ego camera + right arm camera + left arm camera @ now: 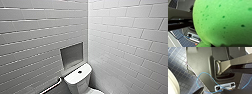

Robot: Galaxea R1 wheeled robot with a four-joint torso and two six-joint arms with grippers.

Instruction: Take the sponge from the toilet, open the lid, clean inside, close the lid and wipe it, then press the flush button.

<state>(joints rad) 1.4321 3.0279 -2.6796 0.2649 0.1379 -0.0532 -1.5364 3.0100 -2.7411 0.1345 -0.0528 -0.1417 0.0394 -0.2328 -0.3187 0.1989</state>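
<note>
At the lower left of the head view a pale grab bar (51, 87) ran along glossy white brick tile. Right of it sat a grey recessed niche (72, 55), then the toilet (78, 79) at bottom centre, its smooth rounded tank carrying the dark round flush button (79, 72). The left wrist view looked on a floor (176, 63) of small dark blue square tiles and a loose blue cable (197, 80); how the left gripper stood could not be told. In the right wrist view the sponge (223, 21), bright green, porous and bulging, hung above that floor, so the right gripper seemingly had it clamped. Pickup looked done; opening, cleaning, wiping and flushing could not be judged from here.
</note>
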